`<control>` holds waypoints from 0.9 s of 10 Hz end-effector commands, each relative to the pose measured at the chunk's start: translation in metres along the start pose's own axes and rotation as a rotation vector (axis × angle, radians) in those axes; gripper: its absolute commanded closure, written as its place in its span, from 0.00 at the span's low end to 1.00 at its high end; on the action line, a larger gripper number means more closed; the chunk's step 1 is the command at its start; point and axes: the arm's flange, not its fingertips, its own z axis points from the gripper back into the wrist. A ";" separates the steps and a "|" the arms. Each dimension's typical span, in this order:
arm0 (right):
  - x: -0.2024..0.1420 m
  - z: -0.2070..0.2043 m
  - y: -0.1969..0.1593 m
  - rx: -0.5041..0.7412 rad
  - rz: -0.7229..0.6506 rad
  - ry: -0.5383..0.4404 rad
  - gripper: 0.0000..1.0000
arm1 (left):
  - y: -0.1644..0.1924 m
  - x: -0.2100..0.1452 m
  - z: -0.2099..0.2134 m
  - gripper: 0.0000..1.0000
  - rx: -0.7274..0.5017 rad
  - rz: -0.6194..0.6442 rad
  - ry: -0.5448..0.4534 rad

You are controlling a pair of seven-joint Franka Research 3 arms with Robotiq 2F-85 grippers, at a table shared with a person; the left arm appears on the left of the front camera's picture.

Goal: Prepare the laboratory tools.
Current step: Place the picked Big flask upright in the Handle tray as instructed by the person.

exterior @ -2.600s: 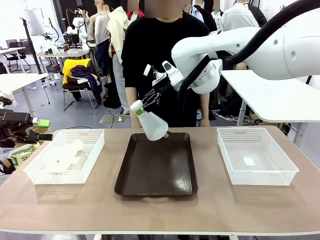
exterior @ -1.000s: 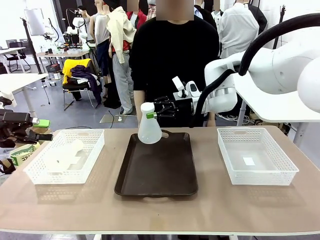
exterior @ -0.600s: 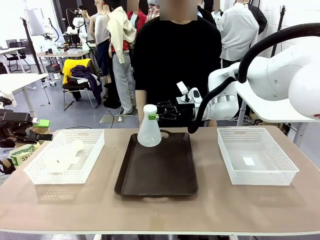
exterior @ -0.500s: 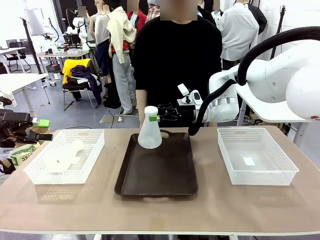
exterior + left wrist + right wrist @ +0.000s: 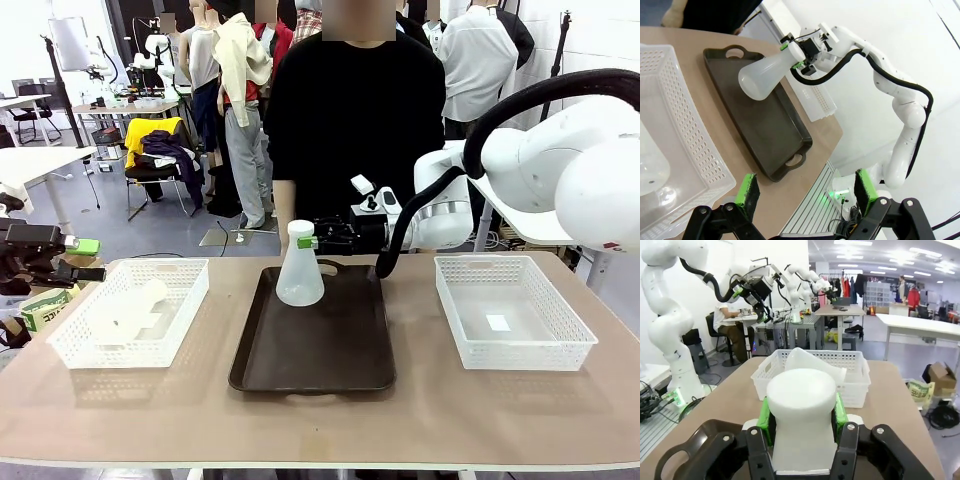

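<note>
- Conical flask (image 5: 300, 275): translucent frosted white, wide round base, narrow neck, opaque white top. Stands upright over the far end of the dark brown tray (image 5: 320, 350); base at tray level, cannot tell if it touches.
- Right gripper (image 5: 307, 241): reaches in sideways from the right, green pads clamped on the flask's neck just under the top. The right wrist view shows the pads pressed to either side of the neck.
- Second flask (image 5: 130, 310): same frosted white, lying on its side in the white mesh basket (image 5: 70, 350) at the table's left end, apart from both grippers.
- Left gripper (image 5: 805, 192): jaws spread wide, nothing between the pads, off the left basket's near corner.
- Right-hand mesh basket (image 5: 570, 345): a small white slip on its floor.
- Person (image 5: 350, 130) in black stands at the far edge, behind the tray.
</note>
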 end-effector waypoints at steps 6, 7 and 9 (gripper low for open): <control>-0.014 -0.005 -0.009 0.053 -0.049 0.038 0.18 | -0.001 0.000 0.001 0.00 -0.011 -0.002 -0.009; -0.015 -0.005 -0.009 0.054 -0.051 0.037 0.01 | -0.001 0.000 0.001 0.00 -0.011 -0.002 -0.009; -0.014 -0.007 -0.008 0.060 -0.052 0.047 0.00 | -0.001 0.000 0.001 0.00 -0.011 -0.002 -0.009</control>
